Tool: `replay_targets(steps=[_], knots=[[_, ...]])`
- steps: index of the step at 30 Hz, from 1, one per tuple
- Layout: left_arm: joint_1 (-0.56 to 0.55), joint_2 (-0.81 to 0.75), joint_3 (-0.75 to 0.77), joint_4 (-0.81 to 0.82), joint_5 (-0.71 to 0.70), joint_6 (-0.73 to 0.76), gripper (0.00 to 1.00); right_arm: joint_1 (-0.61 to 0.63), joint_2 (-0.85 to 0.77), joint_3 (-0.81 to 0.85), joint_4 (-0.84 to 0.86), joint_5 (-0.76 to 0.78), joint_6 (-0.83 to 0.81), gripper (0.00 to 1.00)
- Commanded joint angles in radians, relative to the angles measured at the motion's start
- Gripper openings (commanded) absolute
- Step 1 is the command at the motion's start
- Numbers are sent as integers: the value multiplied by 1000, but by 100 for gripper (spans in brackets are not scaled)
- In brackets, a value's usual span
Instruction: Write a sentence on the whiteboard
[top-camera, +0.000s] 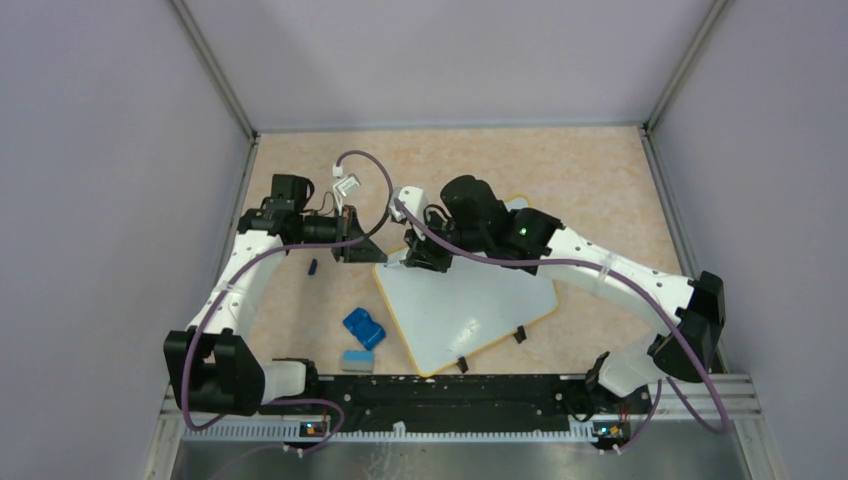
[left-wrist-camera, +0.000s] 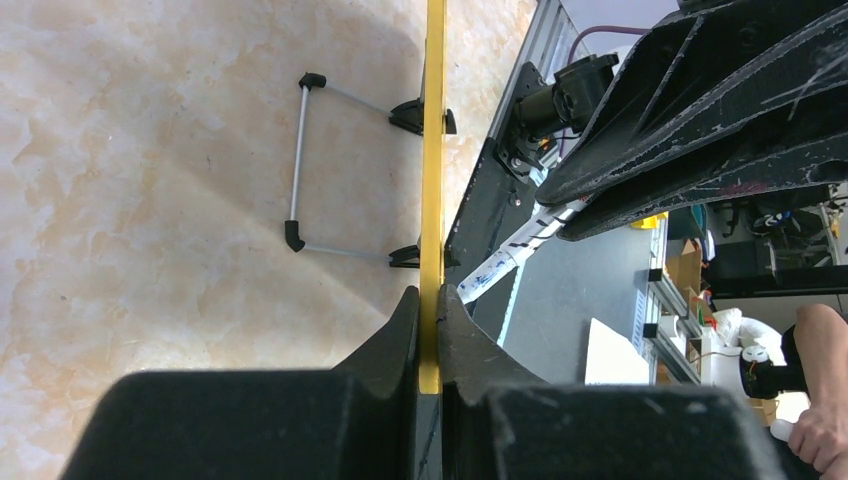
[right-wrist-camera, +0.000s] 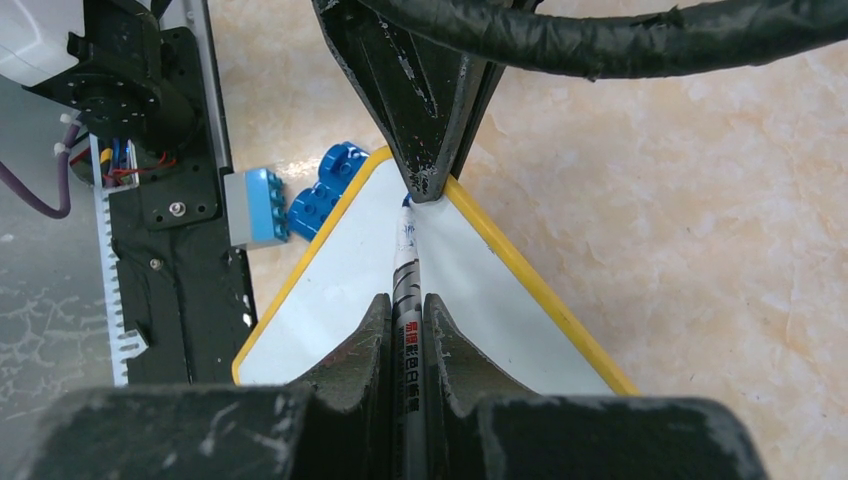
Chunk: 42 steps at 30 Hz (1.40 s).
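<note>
The whiteboard (top-camera: 470, 310) rests on the desk (top-camera: 600, 180) between the arms, with no writing showing. At its far-left corner the left gripper (left-wrist-camera: 430, 300) pinches the yellow rim. The right gripper (right-wrist-camera: 405, 305) clamps a marker (right-wrist-camera: 404, 262), whose long axis points at that corner.

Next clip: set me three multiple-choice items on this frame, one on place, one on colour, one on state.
1. Where does the left tool grip the whiteboard? A its rim; B a clip; C its middle.
2. The whiteboard's rim is: A red; B yellow; C green.
3. The right tool is: A open; B shut on nothing; C shut on the marker.
Answers: 1 A, the left wrist view shows it pinching the yellow edge; 2 B, yellow in every view; 3 C, the barrel sits clamped in it.
</note>
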<state>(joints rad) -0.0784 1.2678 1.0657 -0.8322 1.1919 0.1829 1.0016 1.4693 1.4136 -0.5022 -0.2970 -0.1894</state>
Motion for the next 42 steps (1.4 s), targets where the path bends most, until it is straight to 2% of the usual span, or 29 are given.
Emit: replay_targets(steps=[1,17,28,42], knots=[[-3,-3,2,8,6,5,0,12,-1,-17,-3,11,-14,0],[-3,3,-3,10,5,10,0,40,-44,-90,-34,-26,-27,0],[-3,0,-3,11,8,8,0,-3,-63,0,-17,-105,20,0],[-3,4,0,13,8,5,0,-30,-53,7,8,7,59,0]])
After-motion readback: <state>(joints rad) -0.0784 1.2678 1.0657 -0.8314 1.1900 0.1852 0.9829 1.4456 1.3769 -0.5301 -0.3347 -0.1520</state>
